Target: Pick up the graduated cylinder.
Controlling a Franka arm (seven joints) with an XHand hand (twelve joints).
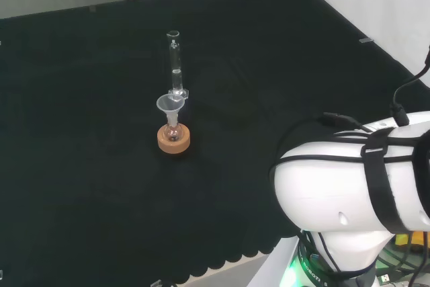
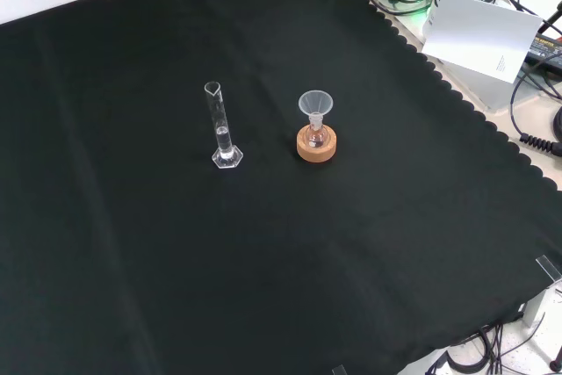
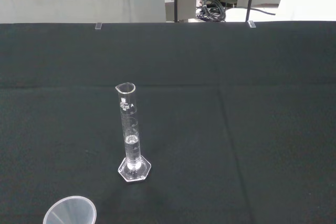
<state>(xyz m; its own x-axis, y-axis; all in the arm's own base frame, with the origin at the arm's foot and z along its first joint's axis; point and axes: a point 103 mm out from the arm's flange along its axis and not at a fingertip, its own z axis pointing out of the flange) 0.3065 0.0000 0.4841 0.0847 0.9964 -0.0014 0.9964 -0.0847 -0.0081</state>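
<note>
On black cloth (image 2: 132, 243): graduated cylinder (image 2: 223, 132) upright, beside funnel (image 2: 315, 104).

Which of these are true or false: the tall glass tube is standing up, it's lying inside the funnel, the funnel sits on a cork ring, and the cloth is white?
1. The tall glass tube stands upright on the cloth. True.
2. The tube lies inside the funnel. False: in the front view it stands apart, to the funnel's left.
3. The funnel sits in a small flask on a cork ring. True.
4. The cloth is white. False: it is black.
5. The tube is full to the brim. False: the wrist view shows a little clear liquid low down.
</note>
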